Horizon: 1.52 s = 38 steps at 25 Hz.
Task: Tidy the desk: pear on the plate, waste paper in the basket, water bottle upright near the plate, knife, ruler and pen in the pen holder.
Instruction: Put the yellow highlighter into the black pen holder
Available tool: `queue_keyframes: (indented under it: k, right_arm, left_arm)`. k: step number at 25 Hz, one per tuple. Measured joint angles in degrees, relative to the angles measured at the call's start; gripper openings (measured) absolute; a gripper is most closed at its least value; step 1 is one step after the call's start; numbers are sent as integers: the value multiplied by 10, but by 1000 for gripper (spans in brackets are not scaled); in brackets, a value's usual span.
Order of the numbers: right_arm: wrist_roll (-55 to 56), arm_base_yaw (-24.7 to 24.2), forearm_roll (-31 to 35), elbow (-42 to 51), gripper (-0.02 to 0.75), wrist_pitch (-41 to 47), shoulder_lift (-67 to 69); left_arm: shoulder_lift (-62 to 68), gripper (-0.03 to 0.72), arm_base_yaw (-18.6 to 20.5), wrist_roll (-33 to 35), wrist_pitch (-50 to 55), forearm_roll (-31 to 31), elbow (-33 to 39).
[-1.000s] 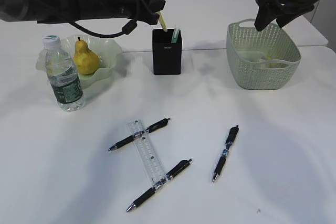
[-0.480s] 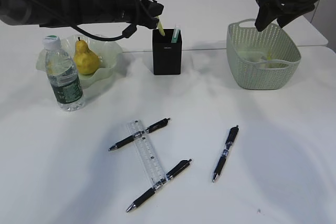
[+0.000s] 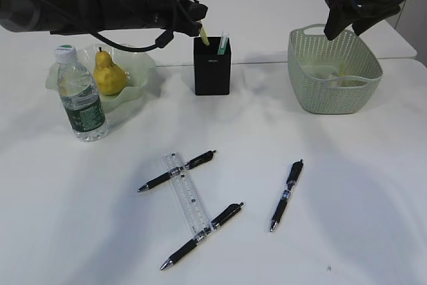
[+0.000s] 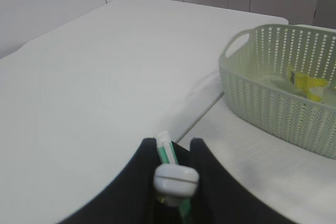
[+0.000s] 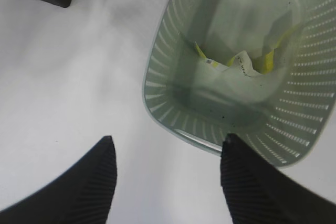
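White desk (image 3: 347,185), 3 pens (image 3: 286,195) loose, ruler (image 3: 185,201)

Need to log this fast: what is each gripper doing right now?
Left gripper: shut on a thin yellow-and-white thing, above the pen holder.
Right gripper: open, empty, over the basket.

White table (image 3: 347,231) carries: water bottle (image 3: 79,95) upright at left just in front of the plate (image 3: 137,78), black pen holder (image 3: 212,66) centre back, basket (image 3: 333,70) at right, and near the front 3 black pens (image 3: 286,195) plus a clear ruler (image 3: 187,195) overlying 2 of them.
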Motion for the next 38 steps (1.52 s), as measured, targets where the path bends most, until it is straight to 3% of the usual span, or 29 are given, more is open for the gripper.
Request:
queue_keyframes:
  k: [10,38]
  right_arm:
    - [0,0,-1,0,492,0,0]
    - [0,0,-1,0,492,0,0]
  left_arm:
    - [24,118,0,-9,-10,0,-45]
    - [64,125,0,-61,-9,-1,-47]
